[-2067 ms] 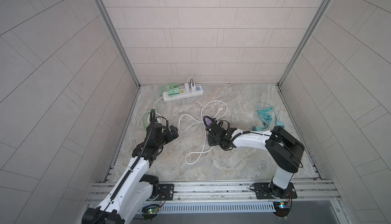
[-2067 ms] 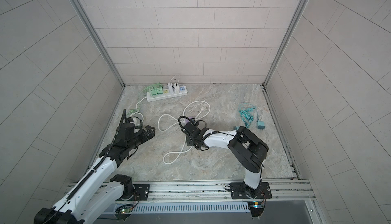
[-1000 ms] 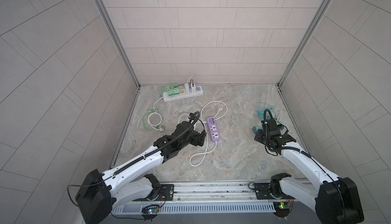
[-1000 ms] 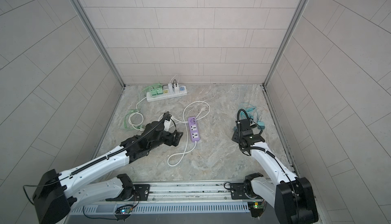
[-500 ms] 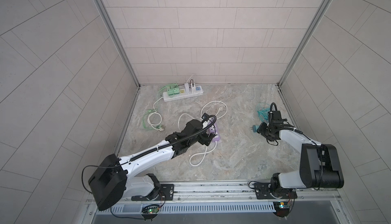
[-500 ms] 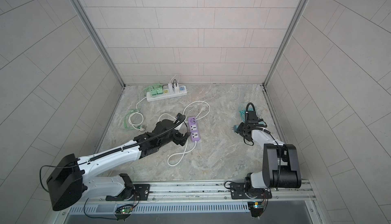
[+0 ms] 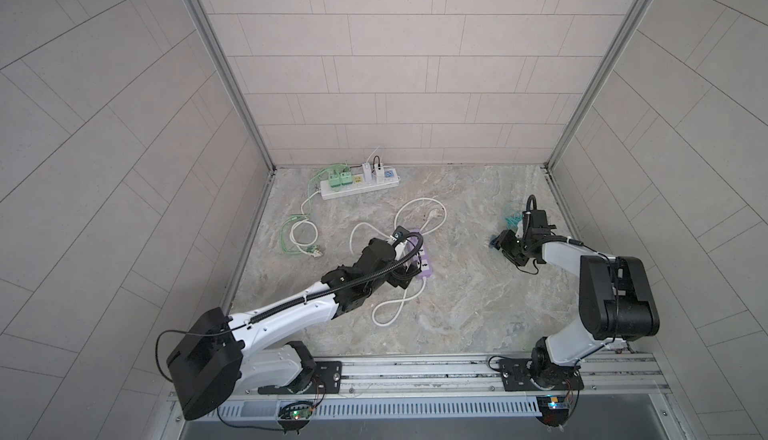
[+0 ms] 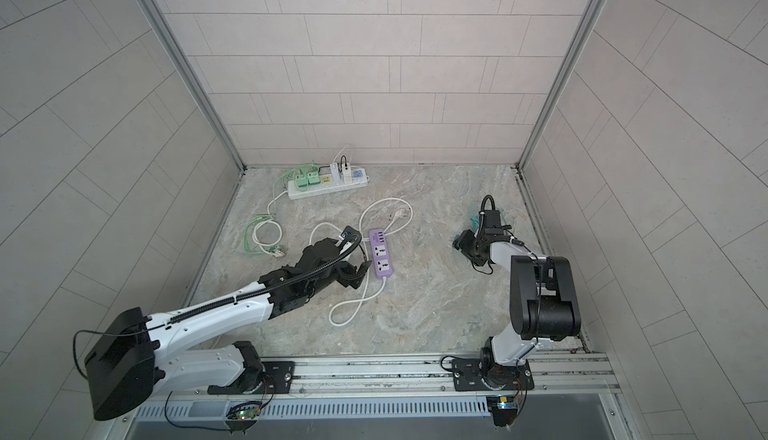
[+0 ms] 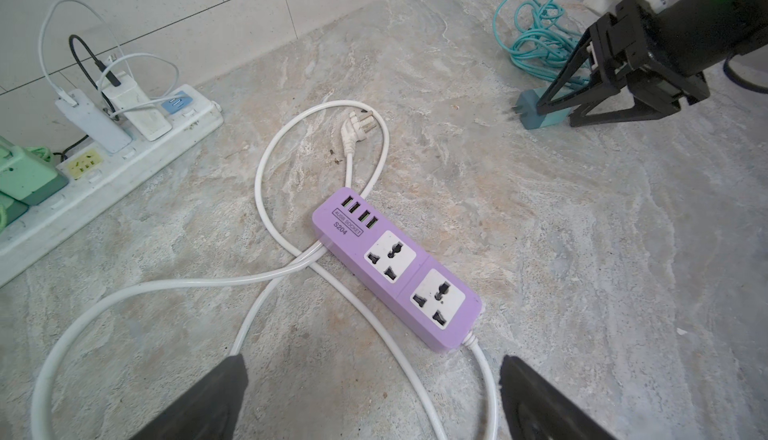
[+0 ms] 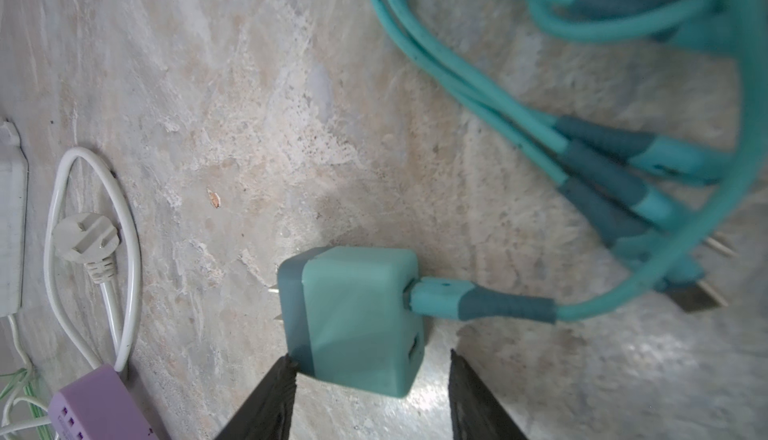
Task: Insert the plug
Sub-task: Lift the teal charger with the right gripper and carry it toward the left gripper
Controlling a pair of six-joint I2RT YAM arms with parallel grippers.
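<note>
At the far left of both top views we see a green cable bundle (image 7: 297,236) lying on the tabletop (image 7: 457,313). Behind it, against the back wall, is a white power strip (image 7: 359,186) with several chargers plugged in. Next comes the left arm (image 8: 216,313). The left jaws are spread wide with nothing gripped, just beside the cord end of the purple power strip (image 8: 381,255). That strip lies flat, sockets up, across its own looping white cord (image 8: 353,305), whose white plug (image 9: 357,128) rests loose beyond it. Well apart to the right, the teal plug (image 10: 353,317) lies on the tabletop, its prongs pointing toward the middle, tethered to a tangle of teal cables (image 9: 536,39). The right jaws straddle it, parted. One finger (image 10: 270,396) touches its corner and the other stands clear, so we see no grip.
</note>
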